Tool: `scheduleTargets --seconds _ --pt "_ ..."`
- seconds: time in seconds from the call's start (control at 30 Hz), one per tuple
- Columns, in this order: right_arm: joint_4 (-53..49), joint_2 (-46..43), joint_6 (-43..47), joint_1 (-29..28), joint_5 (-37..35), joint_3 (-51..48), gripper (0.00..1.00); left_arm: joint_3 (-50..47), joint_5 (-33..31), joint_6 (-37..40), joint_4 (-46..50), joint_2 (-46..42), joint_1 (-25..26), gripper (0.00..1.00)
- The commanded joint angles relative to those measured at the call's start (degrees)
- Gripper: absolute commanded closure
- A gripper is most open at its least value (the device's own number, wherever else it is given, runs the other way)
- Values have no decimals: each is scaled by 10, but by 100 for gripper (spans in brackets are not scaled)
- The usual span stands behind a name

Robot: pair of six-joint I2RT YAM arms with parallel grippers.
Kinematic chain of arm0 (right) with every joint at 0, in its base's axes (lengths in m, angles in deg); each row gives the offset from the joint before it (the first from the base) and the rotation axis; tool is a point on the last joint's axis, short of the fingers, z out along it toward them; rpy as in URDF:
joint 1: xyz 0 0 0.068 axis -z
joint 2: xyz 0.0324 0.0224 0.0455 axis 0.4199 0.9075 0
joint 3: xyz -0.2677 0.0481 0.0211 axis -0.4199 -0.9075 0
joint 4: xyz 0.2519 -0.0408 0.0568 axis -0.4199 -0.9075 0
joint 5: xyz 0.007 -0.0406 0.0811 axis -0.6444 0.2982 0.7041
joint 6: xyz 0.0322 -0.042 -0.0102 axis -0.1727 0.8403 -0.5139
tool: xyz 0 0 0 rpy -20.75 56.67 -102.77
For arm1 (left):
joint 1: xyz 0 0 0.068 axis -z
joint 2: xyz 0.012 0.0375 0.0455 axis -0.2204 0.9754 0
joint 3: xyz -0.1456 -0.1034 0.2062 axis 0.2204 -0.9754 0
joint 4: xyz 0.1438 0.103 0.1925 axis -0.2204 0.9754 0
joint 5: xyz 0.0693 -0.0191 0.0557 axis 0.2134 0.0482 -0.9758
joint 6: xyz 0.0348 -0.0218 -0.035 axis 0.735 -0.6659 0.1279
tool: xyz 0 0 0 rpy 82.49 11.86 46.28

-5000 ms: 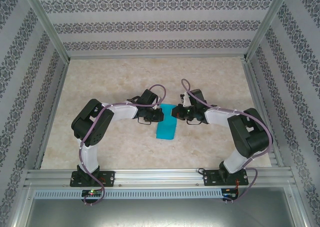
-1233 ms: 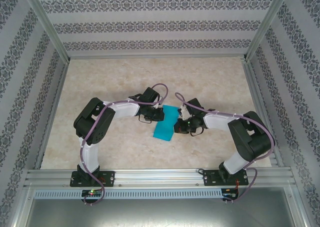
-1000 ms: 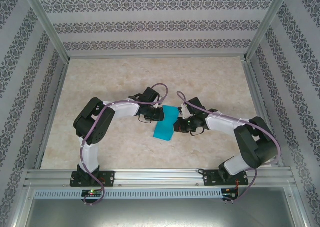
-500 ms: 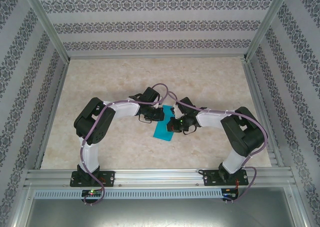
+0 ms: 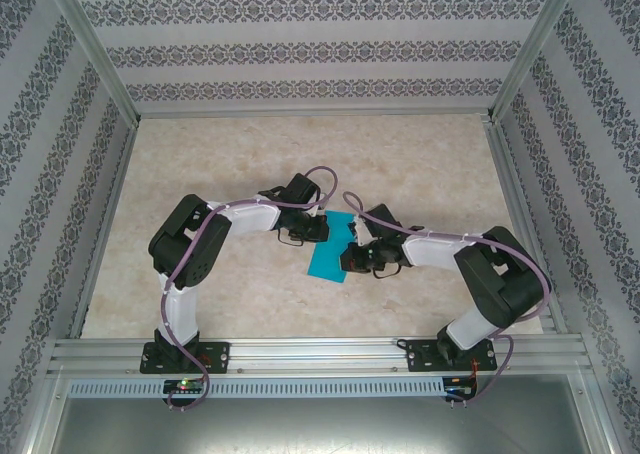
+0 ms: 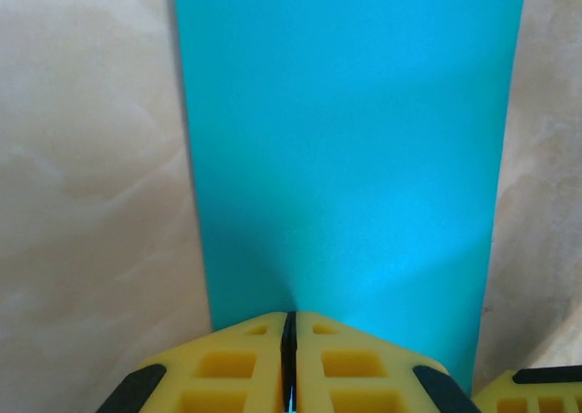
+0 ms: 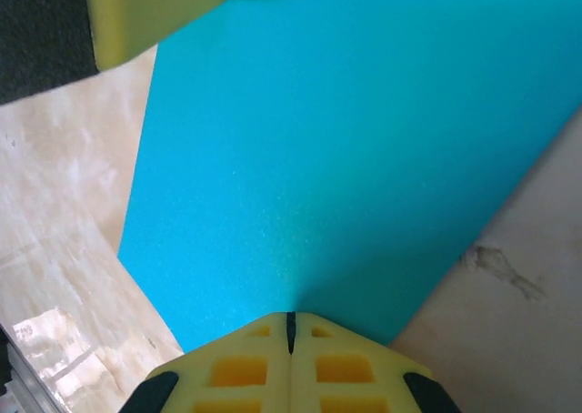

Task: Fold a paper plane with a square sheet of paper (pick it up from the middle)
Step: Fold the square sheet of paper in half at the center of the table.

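The teal-blue square sheet of paper (image 5: 328, 257) lies on the marble table as a long rectangle, about half as wide as it is long. My left gripper (image 5: 322, 230) is at its far left edge. In the left wrist view the yellow fingertips (image 6: 289, 317) are pressed together with a sliver of the sheet (image 6: 346, 149) between them. My right gripper (image 5: 346, 261) is shut with its tip low over the sheet's right edge. In the right wrist view its shut jaws (image 7: 291, 317) meet the paper (image 7: 346, 131), with nothing seen between them.
The marble tabletop (image 5: 240, 164) is walled by aluminium rails (image 5: 310, 354) and patterned side panels. One left finger (image 7: 155, 13) shows at the top left of the right wrist view. The right finger (image 6: 538, 397) shows in the left wrist view's bottom right corner.
My right gripper swept left over the sheet, then drew back a little toward its right edge. The left gripper and its hold on the sheet stayed still.
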Motion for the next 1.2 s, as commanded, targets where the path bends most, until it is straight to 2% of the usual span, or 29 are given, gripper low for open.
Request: scheduleTargets --seconds 0.0,0.23,0.4,0.7,0.87,1.17 --pt "-84 -4 -10 -13 -30 -43 96 -30 -71 17 98 61 -11 87" --pt "-107 -57 -26 -33 -28 -16 96 -33 -69 17 97 61 -11 87" --pt "-44 -86 -69 -33 -13 1 96 -33 -66 17 95 60 -12 87" --pt "4 13 -69 -47 -7 49 96 -36 -66 20 97 54 -12 87" --pt "-1 28 -62 -53 -9 25 96 -35 -66 20 97 55 -13 87" --pt "-24 -17 -59 -61 -10 -37 96 -34 -68 21 99 56 -16 87"
